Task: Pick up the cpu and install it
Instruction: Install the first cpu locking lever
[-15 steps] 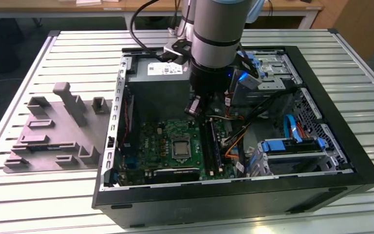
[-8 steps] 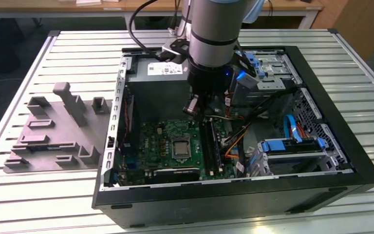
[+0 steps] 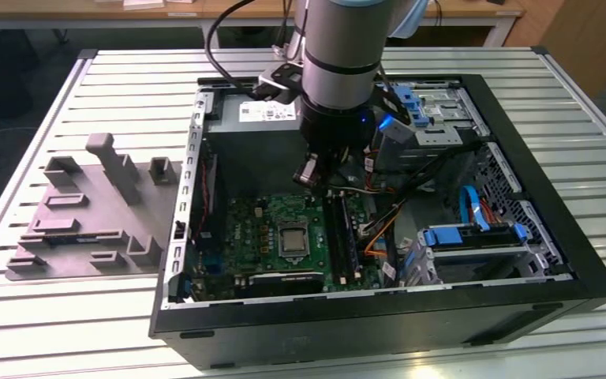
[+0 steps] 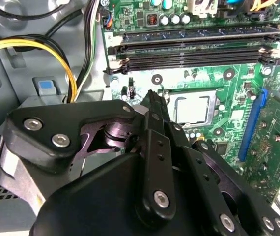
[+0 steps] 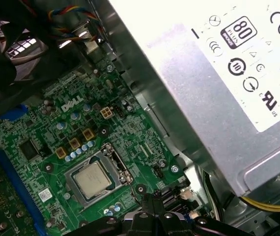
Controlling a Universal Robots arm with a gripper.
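- one grey fixture block (image 3: 87,213) sits at the exterior view's left, outside the one open computer case (image 3: 555,304).
- one cpu (image 5: 92,179) lies in its socket, lower left of centre in the first wrist view, flat by the look of it.
- one gripper (image 4: 152,101), mid-frame in the second wrist view: fingers pressed together, grasping nothing; best kept square above the socket.
- two dark memory slots (image 4: 199,46) cross the upper right.

Robotics lab / test cell. Open PC case (image 3: 387,316) lies on a slatted aluminium counter (image 3: 61,316), robot arm (image 3: 340,55) reaching in over it. Grey fixture block (image 3: 87,213) beside the case, wooden desks (image 3: 92,14) behind, green motherboard (image 5: 56,147) exposed inside.
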